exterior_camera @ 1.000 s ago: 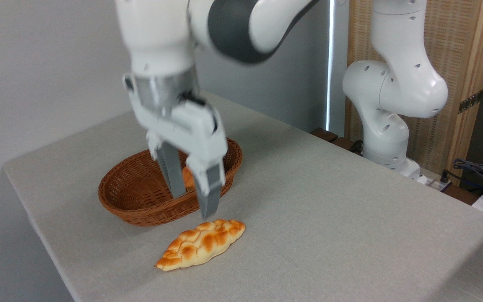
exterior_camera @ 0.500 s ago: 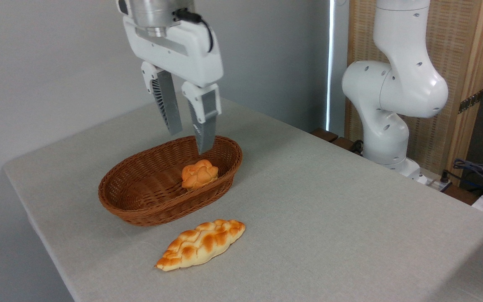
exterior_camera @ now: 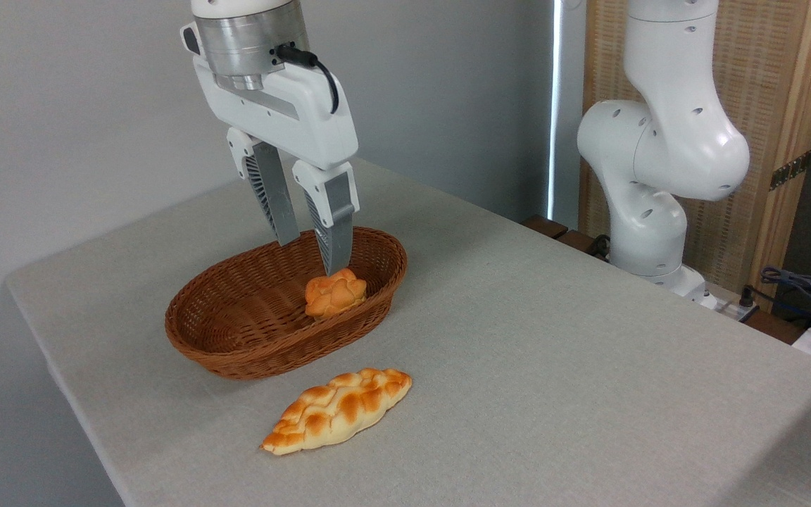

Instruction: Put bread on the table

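The gripper [exterior_camera: 312, 255] had been raised clear of the bread [exterior_camera: 338, 410], its fingers parted and empty above the basket [exterior_camera: 236, 338]. The bread was left lying on the table [exterior_camera: 553, 366] near its front-left edge, so placement was judged complete.

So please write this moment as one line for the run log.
bread: flat on table, outside basket | gripper: open, empty, above basket | bun: in basket

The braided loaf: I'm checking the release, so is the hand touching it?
Apart. The camera view shows the hand open above the basket, while the braided loaf lies alone on the table.
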Robot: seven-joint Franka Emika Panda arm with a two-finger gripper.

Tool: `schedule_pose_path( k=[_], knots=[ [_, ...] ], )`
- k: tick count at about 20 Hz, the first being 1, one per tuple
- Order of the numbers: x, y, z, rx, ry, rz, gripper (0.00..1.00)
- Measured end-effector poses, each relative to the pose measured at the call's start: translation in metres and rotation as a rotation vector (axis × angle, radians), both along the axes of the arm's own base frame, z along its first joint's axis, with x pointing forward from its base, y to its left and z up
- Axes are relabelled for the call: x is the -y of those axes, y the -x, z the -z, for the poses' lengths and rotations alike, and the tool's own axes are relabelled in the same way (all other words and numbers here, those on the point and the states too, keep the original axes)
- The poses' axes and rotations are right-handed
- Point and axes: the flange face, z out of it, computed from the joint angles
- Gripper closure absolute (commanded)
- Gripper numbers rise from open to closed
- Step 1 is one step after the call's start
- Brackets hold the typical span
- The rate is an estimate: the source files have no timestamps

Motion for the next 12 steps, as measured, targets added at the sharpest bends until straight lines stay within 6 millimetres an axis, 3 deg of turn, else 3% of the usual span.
schedule_pose_path(
  k=[12],
  knots=[
    [-0.0115, -0.0056, -0.0059, 0.051, 0.002, -0.019, 0.00]
  ],
)
